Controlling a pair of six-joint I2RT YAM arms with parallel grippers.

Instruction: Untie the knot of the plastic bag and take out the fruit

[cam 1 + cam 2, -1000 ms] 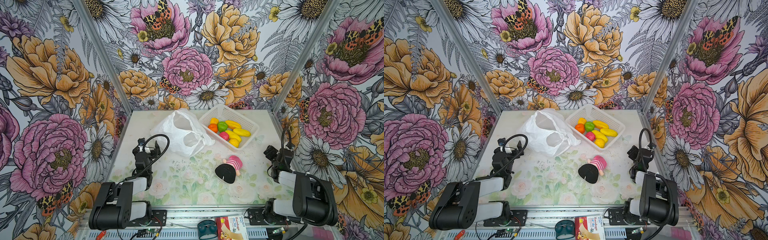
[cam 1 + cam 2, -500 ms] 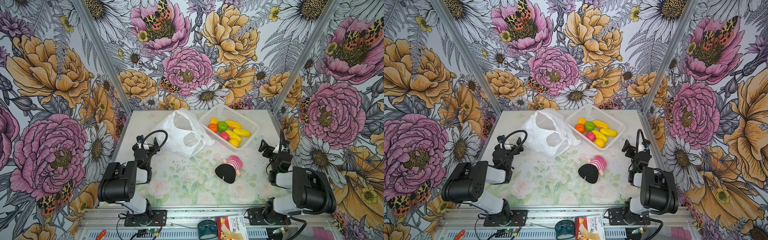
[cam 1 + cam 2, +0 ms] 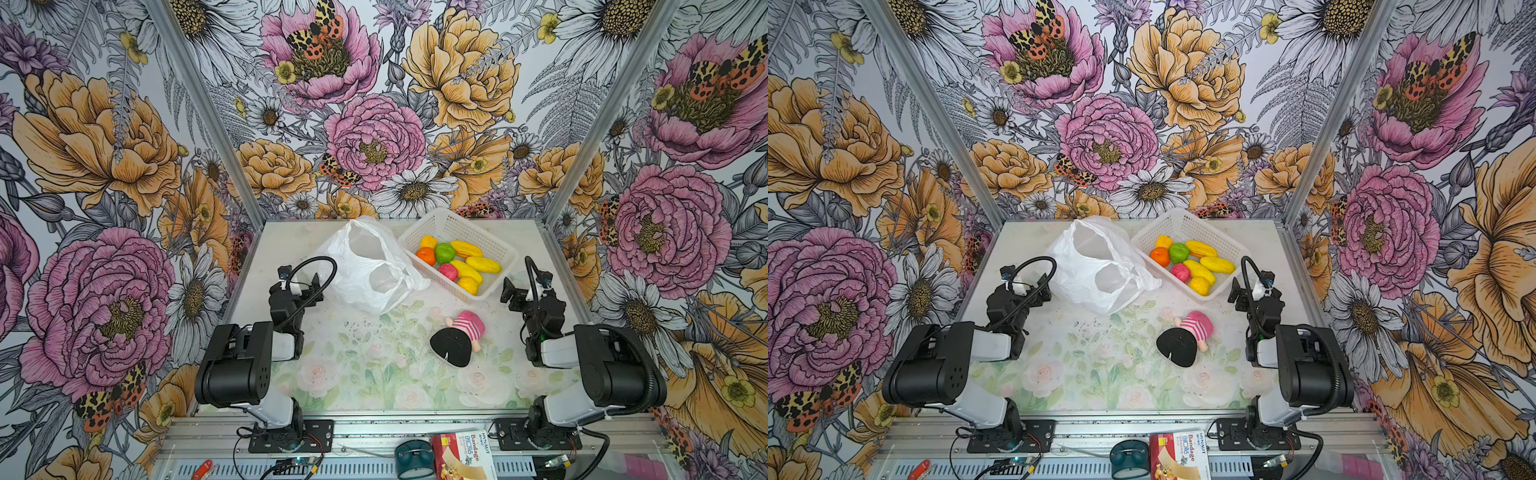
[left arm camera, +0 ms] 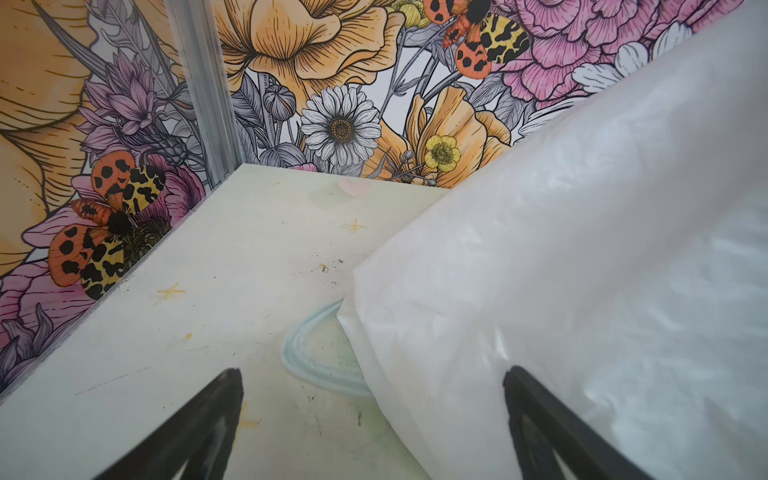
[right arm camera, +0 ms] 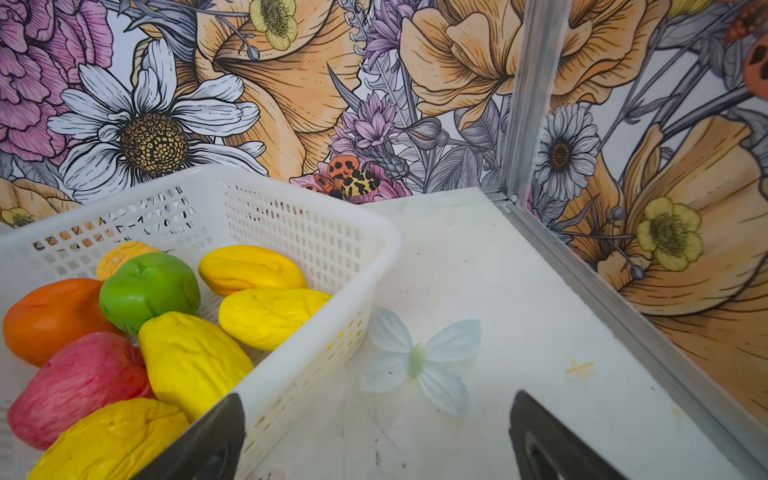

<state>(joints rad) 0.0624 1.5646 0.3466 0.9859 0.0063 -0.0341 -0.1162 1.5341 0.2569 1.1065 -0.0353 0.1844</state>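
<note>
At the left edge a narrow strip of bare table [image 3: 259, 257] runs between the flowered left wall [image 3: 124, 187] and the left end effector [image 4: 371, 372], whose fingers stand wide apart with nothing clamped. The plastic bag [image 3: 365, 266] lies just beside it, at the rear and left of centre, slack and crumpled. In the left wrist view the bag's lower edge crosses the gap between the fingers; whether a finger touches the film I cannot tell. The bag's handles [image 3: 411, 281] lie loose as open loops, and its right tip reaches the near-left wall of the white basket [image 3: 419, 232].

The fruit [image 3: 453, 262] is all in that basket: several yellow pieces, one orange, one green and one pink-red, packed against each other. In front of bag and basket the table is open from arm to arm. The one thing there is a doll [image 3: 461, 336] with pink stripes and black hair, lying right of centre, apart from both end effectors.

The right end effector [image 5: 376, 397] sits just beside the basket's near-right corner, fingers wide apart and holding nothing. Beyond it a bare corner is free between the basket and the right wall [image 3: 665, 208].

The table is pale, printed with faint roses and leaves, and speckled with dark crumbs near the middle. Three walls carry large pink, orange and white flowers, joined by aluminium posts [image 3: 200, 95]. A metal rail [image 3: 374, 432] closes the front edge, and a bandage box [image 3: 463, 457] lies just in front of it.
</note>
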